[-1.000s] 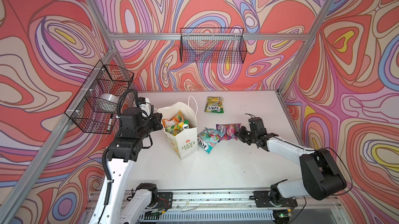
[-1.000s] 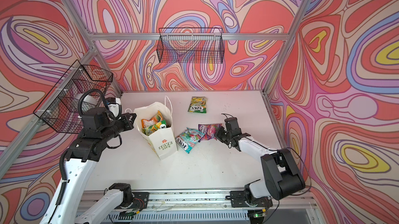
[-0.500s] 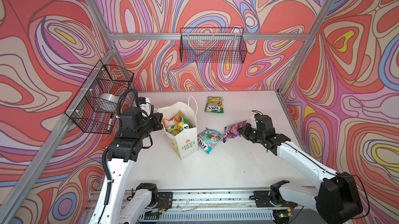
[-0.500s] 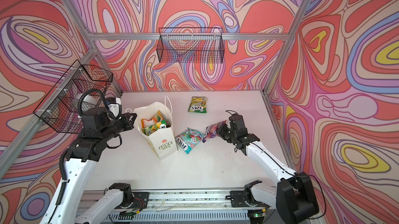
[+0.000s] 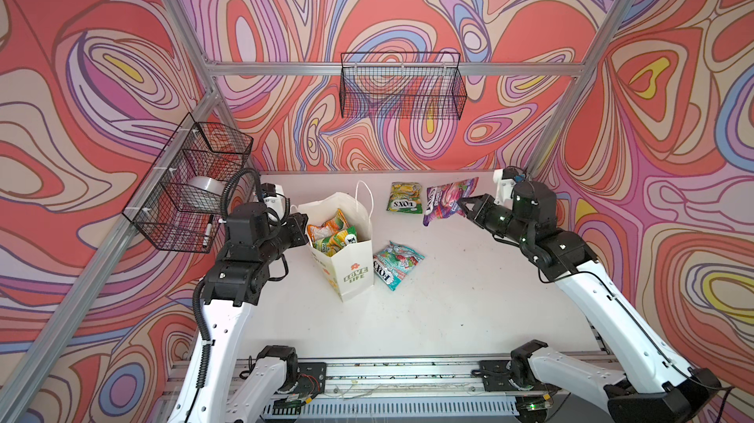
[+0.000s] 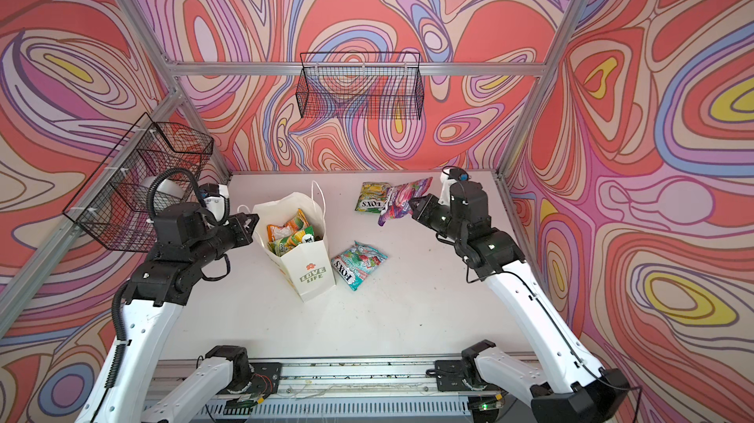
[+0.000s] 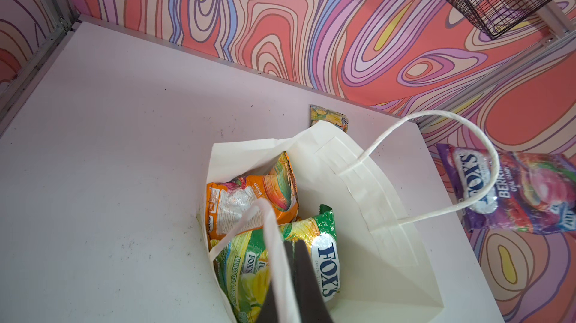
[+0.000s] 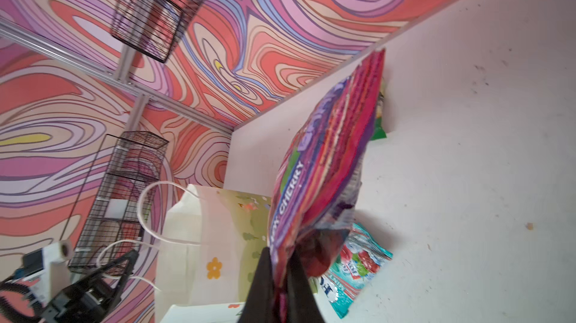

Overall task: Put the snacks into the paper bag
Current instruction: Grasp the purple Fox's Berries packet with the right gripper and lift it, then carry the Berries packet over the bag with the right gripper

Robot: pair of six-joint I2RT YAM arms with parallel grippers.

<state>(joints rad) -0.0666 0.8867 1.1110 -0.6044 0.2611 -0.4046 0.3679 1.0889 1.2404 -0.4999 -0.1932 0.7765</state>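
Pinching the purple packet (image 5: 446, 200) by one edge, my right end effector (image 5: 463, 205) was closed on it. It held the packet clear of the counter (image 5: 469, 310), right of centre in both top views. The packet hung just beside the yellow-green packet (image 5: 404, 196), which lay flat near the back wall. My left end effector (image 5: 304, 223) was closed on the near cord handle of the paper bag (image 5: 353, 278). The bag stood upright left of centre, with an orange packet (image 7: 249, 200) and a green packet (image 7: 280, 259) inside. A teal packet (image 5: 398, 264) lay on the counter just beside the bag. I judged this the carry step. The next move called for swinging the purple packet leftward over the bag's open mouth and then letting go, with the handle held steady.
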